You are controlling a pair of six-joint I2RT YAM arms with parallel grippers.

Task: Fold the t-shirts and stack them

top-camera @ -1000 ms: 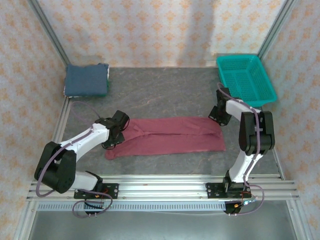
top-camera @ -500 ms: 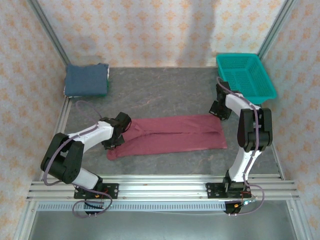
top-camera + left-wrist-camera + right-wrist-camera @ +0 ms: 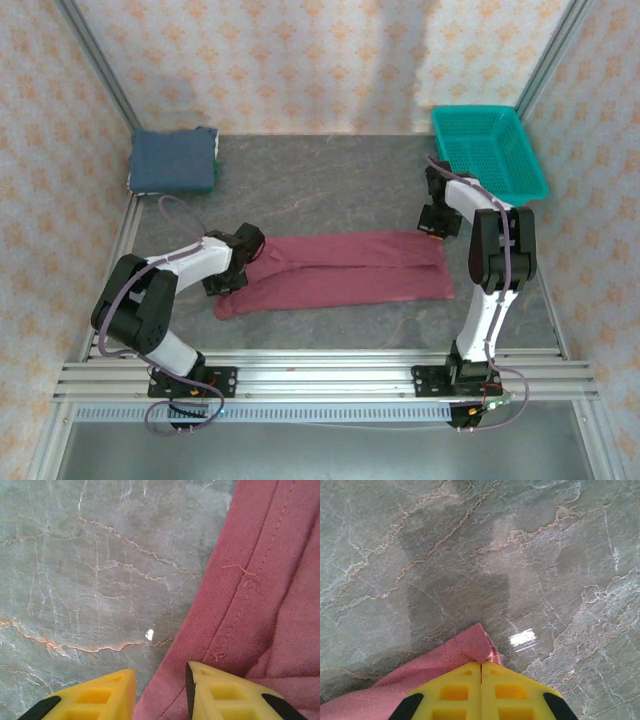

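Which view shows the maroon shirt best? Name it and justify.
Top external: the whole maroon shirt lies as a long folded strip on the table. Left wrist gives a stitched edge by the left gripper; right wrist, a corner pinched in the shut right gripper.

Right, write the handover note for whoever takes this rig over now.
Grip: left jaws open, astride an edge of the red shirt at its left end; right jaws shut on its far right corner.
Things: red shirt lies as a long band across the table; blue shirt sits folded in the far left corner.
Done: blue shirt folded; red shirt folded lengthwise.
Left: probably close the left jaws, fold the red shirt crosswise, then stack the two shirts.
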